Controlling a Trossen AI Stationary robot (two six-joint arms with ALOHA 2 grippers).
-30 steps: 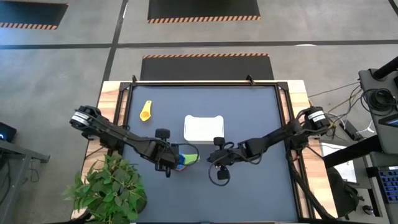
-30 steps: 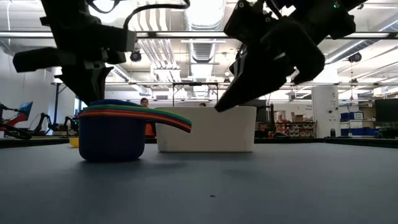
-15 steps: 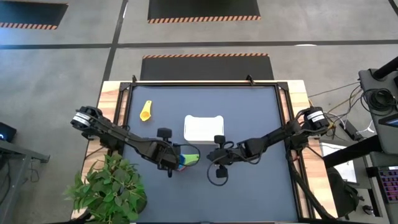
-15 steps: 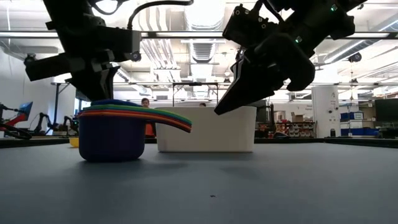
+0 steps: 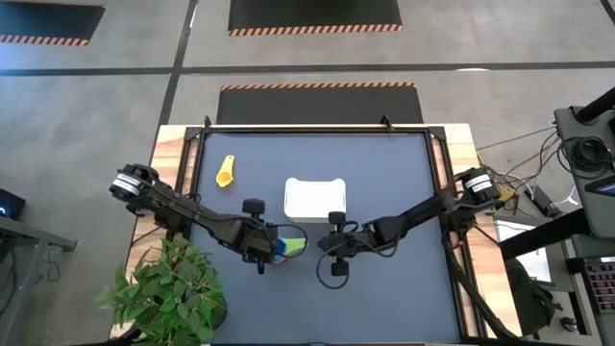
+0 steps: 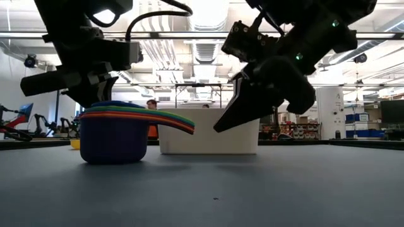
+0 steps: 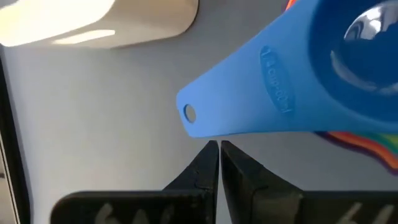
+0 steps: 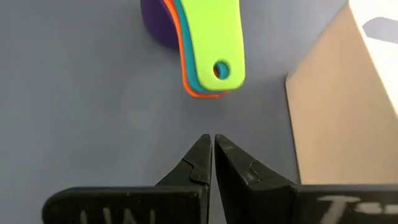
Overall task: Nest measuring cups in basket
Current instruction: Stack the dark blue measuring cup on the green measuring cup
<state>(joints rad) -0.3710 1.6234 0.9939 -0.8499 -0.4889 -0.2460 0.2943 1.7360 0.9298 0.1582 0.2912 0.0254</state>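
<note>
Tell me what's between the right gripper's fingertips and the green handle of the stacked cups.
Nothing: the right wrist view shows only bare table mat between the right gripper and the green handle of the stacked cups.

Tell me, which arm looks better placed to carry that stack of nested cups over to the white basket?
Probably the right: its tool, shut, points straight at the handles of the stacked cups, with the basket beside it. The left tool sits near the blue handle.
</note>
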